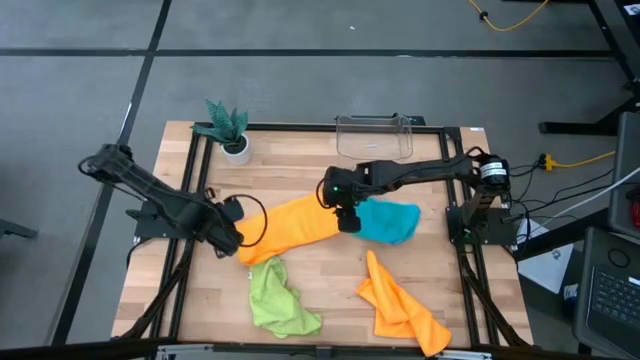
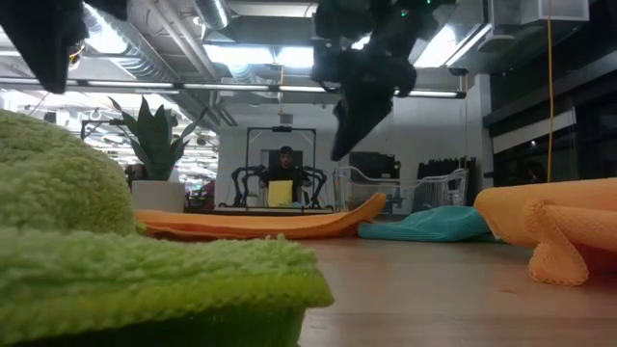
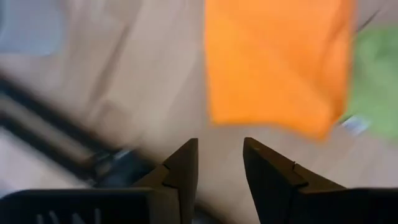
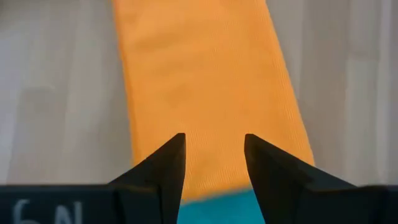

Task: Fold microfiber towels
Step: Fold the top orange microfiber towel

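Both grippers stand released and empty above the folded orange towel (image 1: 295, 222), a long strip near the table's middle: the left gripper (image 3: 221, 163) hangs off its end toward the left edge, the right gripper (image 4: 214, 158) over the end that meets the teal towel (image 1: 390, 220). Likely they have let go so the fold can settle flat. A lime green towel (image 1: 278, 298) and a second orange towel (image 1: 400, 305) lie crumpled along the front edge, unfolded. The writing "6N" shows on the right gripper.

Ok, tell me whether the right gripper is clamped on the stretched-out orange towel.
No: in the right wrist view the right gripper has its fingers apart above the orange towel, gripping nothing.
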